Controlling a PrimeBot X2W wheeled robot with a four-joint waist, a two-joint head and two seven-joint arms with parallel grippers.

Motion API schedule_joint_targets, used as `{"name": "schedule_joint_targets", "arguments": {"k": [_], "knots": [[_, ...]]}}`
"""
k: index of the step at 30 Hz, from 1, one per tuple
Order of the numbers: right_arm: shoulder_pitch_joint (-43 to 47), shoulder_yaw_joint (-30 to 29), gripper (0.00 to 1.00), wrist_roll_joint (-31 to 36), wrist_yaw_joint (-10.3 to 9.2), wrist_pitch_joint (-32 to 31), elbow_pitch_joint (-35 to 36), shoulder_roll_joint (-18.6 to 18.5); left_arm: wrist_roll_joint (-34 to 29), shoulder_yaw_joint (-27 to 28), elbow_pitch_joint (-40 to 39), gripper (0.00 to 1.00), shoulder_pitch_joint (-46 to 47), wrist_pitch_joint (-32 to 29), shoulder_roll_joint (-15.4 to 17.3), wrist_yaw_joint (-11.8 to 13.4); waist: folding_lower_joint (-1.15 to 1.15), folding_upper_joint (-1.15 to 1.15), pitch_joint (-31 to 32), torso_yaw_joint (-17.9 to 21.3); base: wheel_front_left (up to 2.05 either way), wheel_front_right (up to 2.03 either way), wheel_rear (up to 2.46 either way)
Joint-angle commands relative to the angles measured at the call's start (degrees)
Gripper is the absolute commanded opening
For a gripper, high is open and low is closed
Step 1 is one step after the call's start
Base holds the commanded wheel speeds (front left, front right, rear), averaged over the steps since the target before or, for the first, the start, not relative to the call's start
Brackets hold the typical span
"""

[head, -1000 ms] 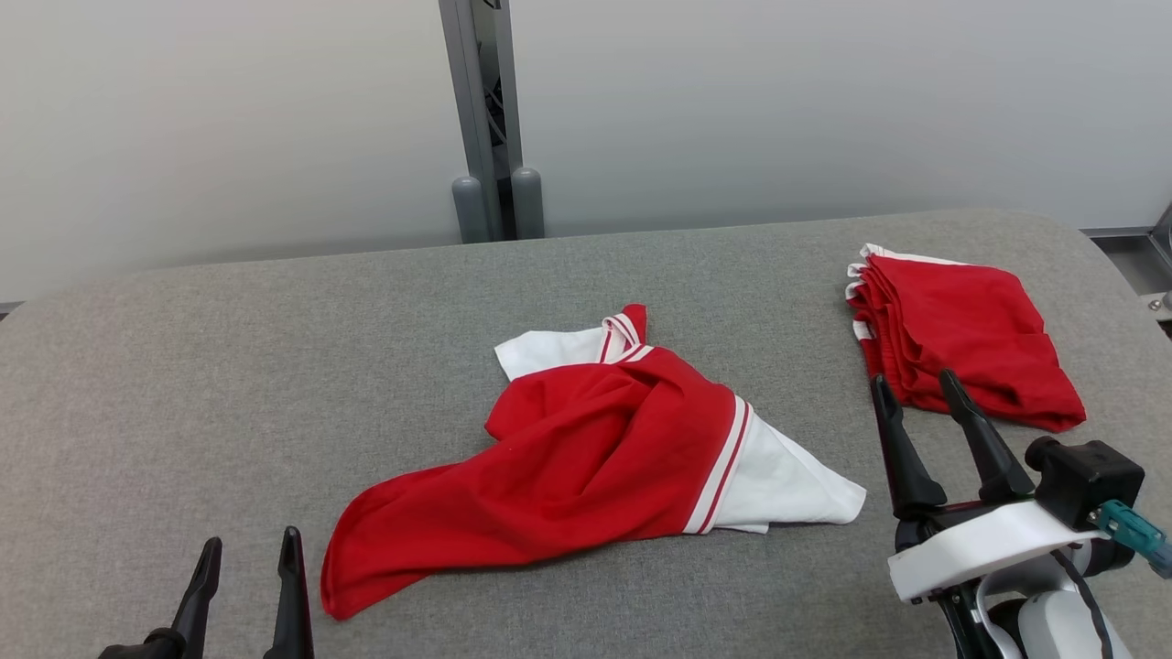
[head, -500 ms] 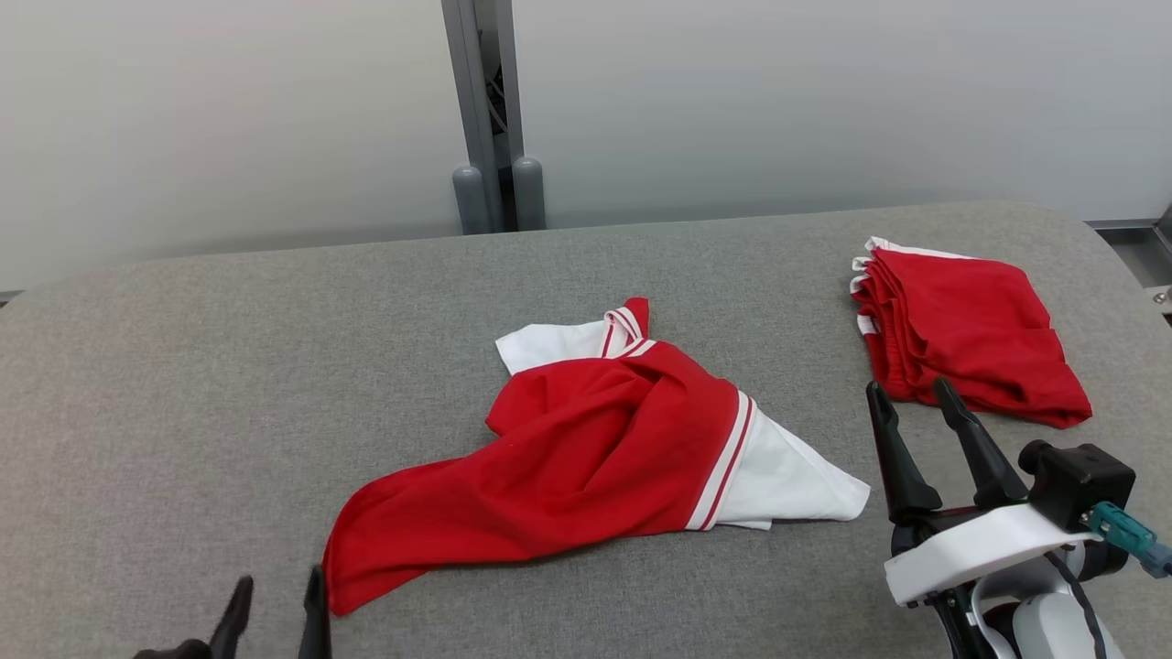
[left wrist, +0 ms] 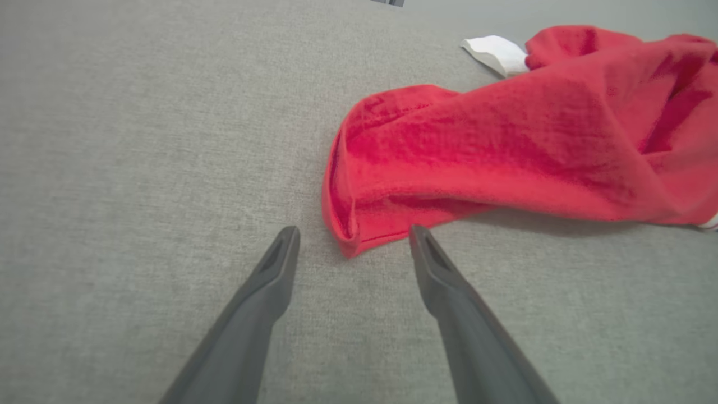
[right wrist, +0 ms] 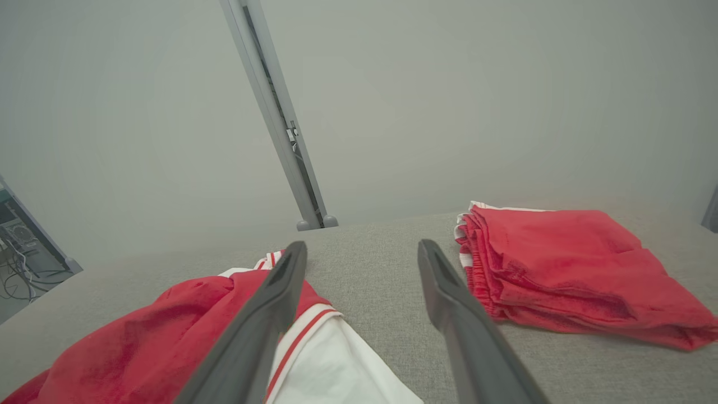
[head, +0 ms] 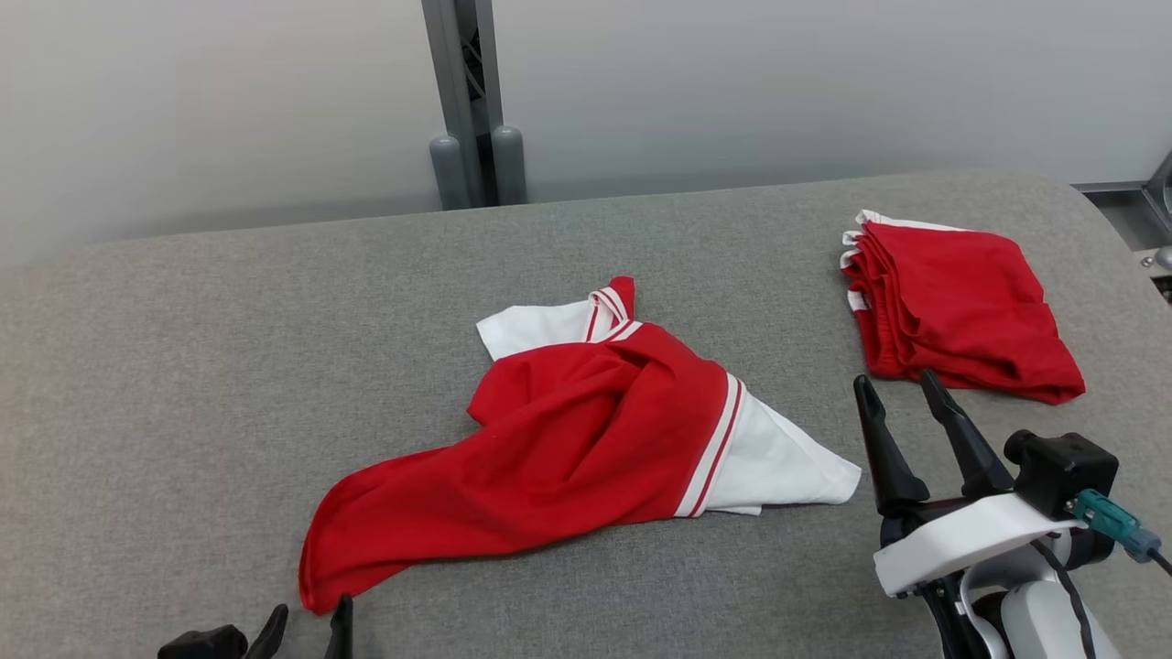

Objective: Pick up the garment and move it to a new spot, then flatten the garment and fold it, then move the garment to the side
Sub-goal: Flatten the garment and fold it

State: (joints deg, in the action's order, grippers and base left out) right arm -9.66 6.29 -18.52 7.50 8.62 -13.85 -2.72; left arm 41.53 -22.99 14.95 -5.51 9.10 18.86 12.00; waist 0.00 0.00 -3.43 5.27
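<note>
The garment (head: 568, 439) is a crumpled red and white top with striped trim, lying in the middle of the grey table (head: 183, 366). My left gripper (head: 309, 615) is at the bottom edge of the head view, open, just in front of the garment's near left red corner. In the left wrist view that corner of the garment (left wrist: 505, 140) reaches between the open fingertips of the left gripper (left wrist: 353, 231), with no grip on it. My right gripper (head: 894, 380) stands open to the right of the garment's white end, holding nothing. From the right wrist, the garment (right wrist: 168, 331) lies left of the right gripper (right wrist: 362, 244).
A folded stack of red clothes (head: 957, 307) lies at the table's far right, just beyond the right gripper, and shows again as the folded stack (right wrist: 561, 264). A grey post (head: 462, 101) stands against the pale wall behind the table. Bare table surface spreads to the left.
The head camera has shifted a little. My left gripper has moved right and lower in the view, up to the garment's near left corner. The garment lies as before.
</note>
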Motion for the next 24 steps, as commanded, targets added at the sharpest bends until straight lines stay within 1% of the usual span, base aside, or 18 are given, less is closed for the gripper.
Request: {"name": "schedule_joint_targets", "arguments": {"k": [1, 2, 7, 8, 10, 11, 13, 14, 16, 20, 24], "knots": [[-0.64, -0.03, 1.0, 0.44, -0.02, 0.29, -0.2, -0.38, 0.14, 0.11, 3.02, 1.0, 2.4, 0.68, -0.35, -1.04, 0.0, 0.0, -0.6, 0.76, 0.0, 0.0, 0.0], [-0.64, -0.03, 1.0, 0.44, -0.02, 0.29, -0.2, -0.38, 0.14, 0.11, 3.02, 1.0, 2.4, 0.68, -0.35, -1.04, 0.0, 0.0, -0.6, 0.76, 0.0, 0.0, 0.0], [-0.9, -0.38, 1.0, 0.87, -0.02, 0.1, -0.1, -0.37, 0.87, 0.6, 8.65, 1.0, 4.98, 2.24, -1.54, -2.34, 0.0, 0.0, -1.15, 1.64, 0.0, 0.0, 0.0], [-0.88, -0.5, 1.0, 0.95, -0.02, 0.07, -0.04, -0.38, 0.97, 0.72, 9.35, 0.97, 5.26, 2.64, -1.77, -2.62, 0.0, 0.0, -1.19, 1.73, 0.0, 0.0, 0.0], [-0.75, -0.68, 1.0, 1.09, -0.02, 0.03, 0.04, -0.37, 1.29, 1.06, 10.47, 0.58, 5.53, 3.4, -2.14, -3.19, 0.0, 0.0, -1.2, 1.85, 0.0, 0.0, 0.0], [-0.67, -0.73, 1.0, 1.14, -0.02, 0.05, 0.03, -0.37, 1.47, 1.43, 10.84, 0.47, 5.64, 3.87, -2.36, -3.46, 0.0, 0.0, -1.18, 1.87, 0.0, 0.0, 0.0], [-0.5, -0.76, 1.0, 1.17, -0.02, 0.08, -0.33, -0.37, 1.65, 2.17, 11.6, 0.37, 6.07, 4.63, -2.56, -4.1, 0.0, 0.0, -0.99, 1.84, 0.0, 0.0, 0.0], [-0.42, -0.64, 1.0, 1.19, -0.02, -0.07, -0.53, -0.37, 1.63, 2.3, 12.12, 0.27, 6.17, 4.89, -2.67, -4.48, 0.0, 0.0, -0.83, 1.82, 0.0, 0.0, 0.0], [-0.38, -0.47, 1.0, 1.06, -0.02, -0.27, -0.84, -0.38, 1.97, 2.43, 13.35, 0.0, 6.35, 5.09, -3.14, -5.17, 0.0, 0.0, -0.58, 1.77, 0.0, 0.0, 0.0], [-0.23, -0.48, 1.0, -0.38, -0.02, -1.57, -2.72, -0.37, 2.65, 3.42, 14.92, 0.0, 6.92, 5.63, -4.22, -6.62, 0.0, 0.0, -0.14, 1.58, 0.0, 0.0, 0.0], [0.01, -1.18, 1.0, -0.75, -0.02, -2.86, -7.05, -0.38, 2.84, 5.14, 14.42, 0.0, 6.95, 5.99, -4.81, -7.74, 0.0, 0.0, -0.04, 0.93, 0.0, 0.0, 0.0]]}}
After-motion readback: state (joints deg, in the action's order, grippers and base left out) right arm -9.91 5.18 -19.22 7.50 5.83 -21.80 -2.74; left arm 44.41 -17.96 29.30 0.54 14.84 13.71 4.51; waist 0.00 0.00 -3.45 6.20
